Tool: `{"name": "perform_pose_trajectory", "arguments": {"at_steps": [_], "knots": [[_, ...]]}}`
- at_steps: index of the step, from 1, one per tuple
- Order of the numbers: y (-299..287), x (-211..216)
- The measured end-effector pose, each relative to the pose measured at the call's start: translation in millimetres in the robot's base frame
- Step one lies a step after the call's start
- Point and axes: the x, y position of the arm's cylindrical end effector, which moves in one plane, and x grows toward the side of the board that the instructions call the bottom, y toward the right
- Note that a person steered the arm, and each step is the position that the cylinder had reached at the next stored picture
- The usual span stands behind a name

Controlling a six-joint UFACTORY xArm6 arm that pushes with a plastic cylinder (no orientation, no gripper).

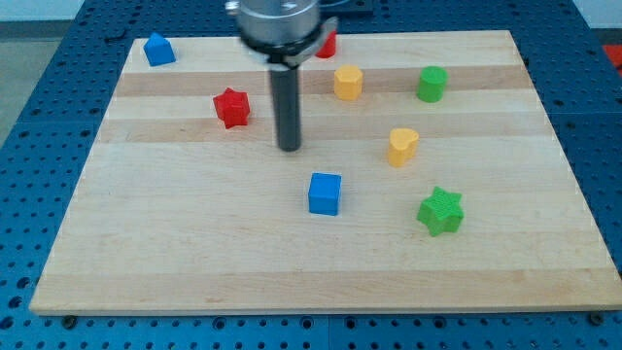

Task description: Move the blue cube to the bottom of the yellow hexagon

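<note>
The blue cube (pixel 325 192) sits near the middle of the wooden board (pixel 194 253). The yellow hexagon (pixel 348 83) stands toward the view's top, above and slightly right of the cube. My tip (pixel 290 149) touches the board above and a little left of the blue cube, with a small gap between them. The tip is below and left of the yellow hexagon.
A red star (pixel 231 107) lies left of the rod. A yellow heart-like block (pixel 402 146), a green star (pixel 440 211) and a green cylinder (pixel 431 85) sit on the right. A blue triangular block (pixel 158 50) is at top left. A red block (pixel 327 45) is half hidden behind the arm.
</note>
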Motion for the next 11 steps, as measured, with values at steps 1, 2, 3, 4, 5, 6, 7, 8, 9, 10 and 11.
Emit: {"name": "perform_pose_trajectory", "arguments": {"at_steps": [1,2,3,4,5,6,7,8,9,10,11], "knots": [[-36,25],[-43,60],[-26,86],[8,100],[44,102],[62,102],[64,102],[64,83],[64,49],[65,14],[66,-18]]}}
